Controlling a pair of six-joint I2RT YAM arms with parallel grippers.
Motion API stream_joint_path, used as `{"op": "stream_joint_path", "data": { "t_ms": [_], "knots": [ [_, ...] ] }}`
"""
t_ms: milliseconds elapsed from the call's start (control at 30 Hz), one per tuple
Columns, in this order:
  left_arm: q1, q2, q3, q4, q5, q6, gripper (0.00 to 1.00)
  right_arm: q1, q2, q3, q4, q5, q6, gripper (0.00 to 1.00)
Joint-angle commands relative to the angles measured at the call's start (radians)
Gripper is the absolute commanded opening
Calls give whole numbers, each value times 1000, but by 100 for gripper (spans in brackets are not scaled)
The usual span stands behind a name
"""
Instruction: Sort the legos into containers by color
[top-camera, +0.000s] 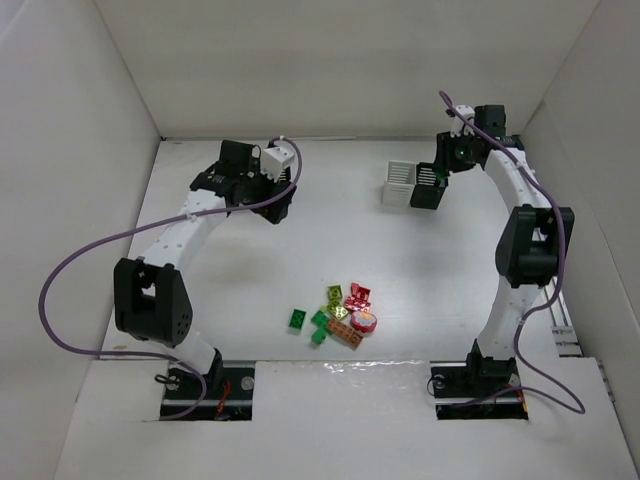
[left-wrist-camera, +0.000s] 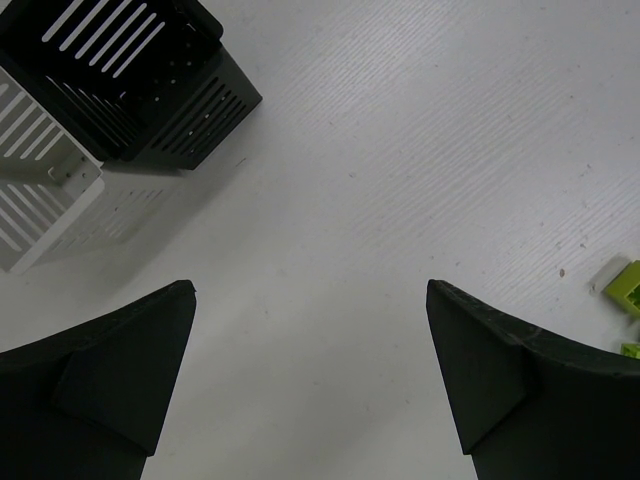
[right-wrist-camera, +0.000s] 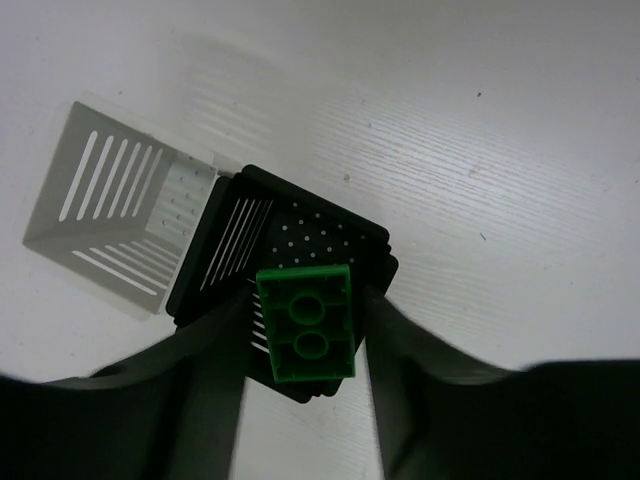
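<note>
at the left, a white bin (left-wrist-camera: 40, 170) and a black bin (left-wrist-camera: 195, 115) stand touching; what shows of their insides is slatted walls only. the left gripper (left-wrist-camera: 310, 335) hangs over bare table (left-wrist-camera: 400, 150) near them, fingers spread wide, holding nothing. in the middle, toward the near edge, the loose legos (top-camera: 338, 315) lie in a tight cluster of green, red, yellow-green and orange. farther right, a second white bin (top-camera: 398, 183) touches a second black bin (top-camera: 428, 188); only slats and a dotted floor show inside. the right arm is bent at the elbow, reaching far out, and the right gripper (right-wrist-camera: 306, 335) is letting go of a green lego (right-wrist-camera: 306, 322) directly above that black bin.
</note>
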Motion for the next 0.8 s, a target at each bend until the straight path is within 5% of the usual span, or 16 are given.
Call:
{"op": "stream_joint_path", "data": {
  "t_ms": [0, 167, 333, 533, 767],
  "knots": [
    [-4, -2, 48, -8, 25, -11, 99, 5, -6, 63, 4, -20, 10, 58],
    [-27, -2, 48, -17, 46, -2, 99, 14, -26, 81, -5, -30, 10, 82],
    [-93, -14, 37, -6, 83, 17, 99, 14, -136, 89, -14, -76, 30, 83],
    [-305, -23, -29, 67, 53, 78, 95, -61, -282, -11, -25, -76, 30, 83],
    [-460, 104, 56, 75, 114, 89, 60, -222, -449, -276, -34, -119, 30, 83]
  ]
}}
